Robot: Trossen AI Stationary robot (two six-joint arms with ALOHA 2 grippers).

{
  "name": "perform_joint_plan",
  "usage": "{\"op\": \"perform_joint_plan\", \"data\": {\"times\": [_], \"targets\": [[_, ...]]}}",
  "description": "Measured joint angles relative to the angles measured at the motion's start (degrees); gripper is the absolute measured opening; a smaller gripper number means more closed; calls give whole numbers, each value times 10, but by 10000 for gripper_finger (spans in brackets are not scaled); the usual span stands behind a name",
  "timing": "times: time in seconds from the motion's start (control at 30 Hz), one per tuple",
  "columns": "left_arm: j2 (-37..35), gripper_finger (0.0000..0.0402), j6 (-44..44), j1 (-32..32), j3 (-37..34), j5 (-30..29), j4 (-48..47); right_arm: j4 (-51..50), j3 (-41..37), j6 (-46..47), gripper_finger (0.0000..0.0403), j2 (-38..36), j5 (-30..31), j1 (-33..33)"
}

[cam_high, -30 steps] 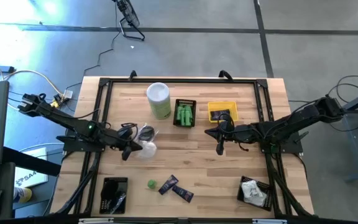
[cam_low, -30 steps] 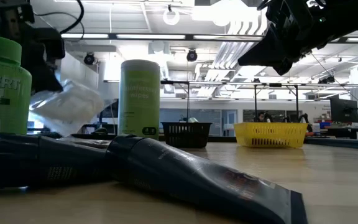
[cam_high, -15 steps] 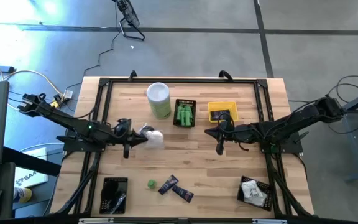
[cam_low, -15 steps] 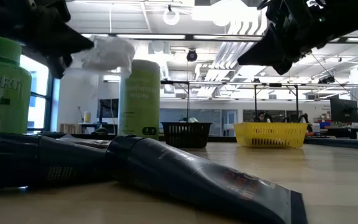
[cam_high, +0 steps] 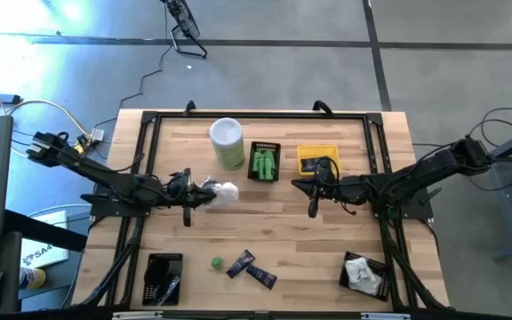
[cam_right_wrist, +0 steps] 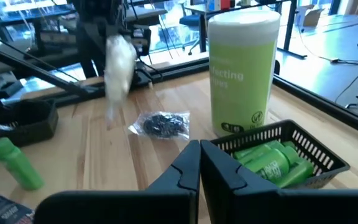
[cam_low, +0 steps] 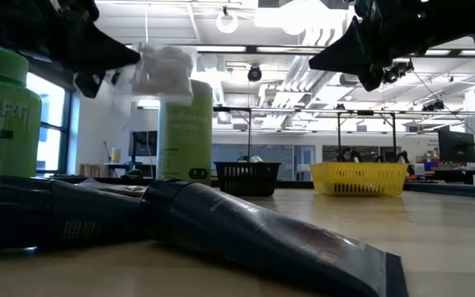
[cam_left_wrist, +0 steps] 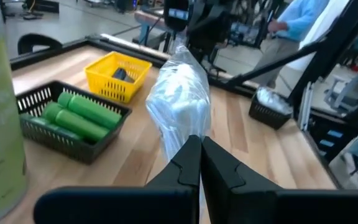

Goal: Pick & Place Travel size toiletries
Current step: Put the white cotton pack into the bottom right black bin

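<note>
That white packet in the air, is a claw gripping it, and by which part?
Yes. The left gripper pinches the white soft packet by its lower end. The right gripper, shut, holds nothing.

"PERT" and "2in1" on green bottle [cam_low: 2, 124]; "wipes" on canister [cam_low: 185, 128].

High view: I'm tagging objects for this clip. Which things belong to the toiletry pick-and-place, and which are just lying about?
Job: white packet in left gripper; green bottles; loose green bottle; navy tubes; bag of dark pieces; yellow basket and black baskets, likely bins.

Lying about: tall canister; white cable off the table.
</note>
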Motion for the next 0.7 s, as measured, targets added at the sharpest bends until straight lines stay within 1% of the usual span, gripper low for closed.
{"op": "perform_joint_plan", "data": {"times": [0.13, 0.2, 0.3, 0.4, 0.57, 0.7], "targets": [[76, 0, 0, 17, 0, 8, 77, 15, 0, 1, 3, 0, 0, 0], [109, 0, 10, 33, 0, 31, 116, 20, 0, 1, 3, 0, 0, 0], [148, 0, 34, 73, 3, 101, 168, 21, 0, 5, 3, 0, 0, 0], [167, 0, 49, 114, 22, 176, 179, 21, 0, 9, 3, 0, -2, 0], [170, 0, 90, 181, 51, 271, 176, 20, 0, 48, 3, 6, -2, 0], [164, 0, 92, 237, 75, 373, 166, 26, 0, 70, 3, 17, -2, 0]]}}
